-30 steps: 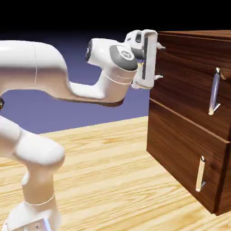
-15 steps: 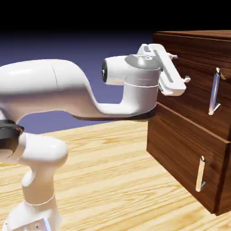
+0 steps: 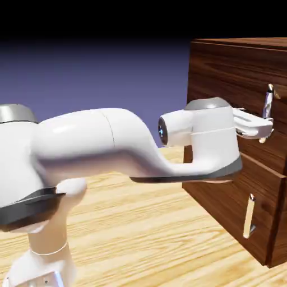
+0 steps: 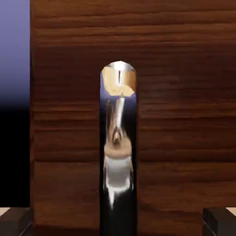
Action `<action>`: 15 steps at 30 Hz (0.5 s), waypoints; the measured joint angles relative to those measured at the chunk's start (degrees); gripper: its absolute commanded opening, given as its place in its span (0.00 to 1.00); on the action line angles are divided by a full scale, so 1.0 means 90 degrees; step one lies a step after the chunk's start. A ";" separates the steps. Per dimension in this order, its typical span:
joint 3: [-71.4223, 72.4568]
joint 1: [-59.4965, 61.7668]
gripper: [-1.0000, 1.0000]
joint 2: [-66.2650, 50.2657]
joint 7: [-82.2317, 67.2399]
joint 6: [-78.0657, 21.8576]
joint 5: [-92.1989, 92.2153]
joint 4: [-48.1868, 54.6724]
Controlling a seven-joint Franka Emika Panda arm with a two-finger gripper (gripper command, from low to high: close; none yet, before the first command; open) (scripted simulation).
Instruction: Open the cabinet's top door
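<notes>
The gripper [image 3: 268, 128], fingers [image 4: 220, 222] spread wide, is reaching the top door [image 3: 235, 101] handle [image 3: 268, 103] on the cabinet [image 3: 224, 185], which is showing two doors, two handles.

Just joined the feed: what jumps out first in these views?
The big white arm sweeps across the exterior view to the dark wood cabinet at right, its gripper level at the top door's silver handle. In the hand view that mirror-bright handle stands centred between the open fingers.
</notes>
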State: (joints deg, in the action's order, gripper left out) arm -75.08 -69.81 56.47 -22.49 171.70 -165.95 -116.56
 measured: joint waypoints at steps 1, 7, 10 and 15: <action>-0.0130 -0.0231 1.00 -0.0038 -0.0008 -0.0010 -0.0002 0.0186; -0.0123 -0.0226 0.00 -0.0267 0.0205 -0.0279 -0.0006 0.0132; 0.0302 0.0466 0.00 -0.0521 0.0585 -0.0589 -0.0003 -0.0438; 0.1097 0.1620 0.00 -0.0982 0.1313 -0.0946 -0.0006 -0.1198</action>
State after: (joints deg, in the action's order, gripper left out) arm -65.21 -55.24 47.63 -10.67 163.19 -166.01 -127.34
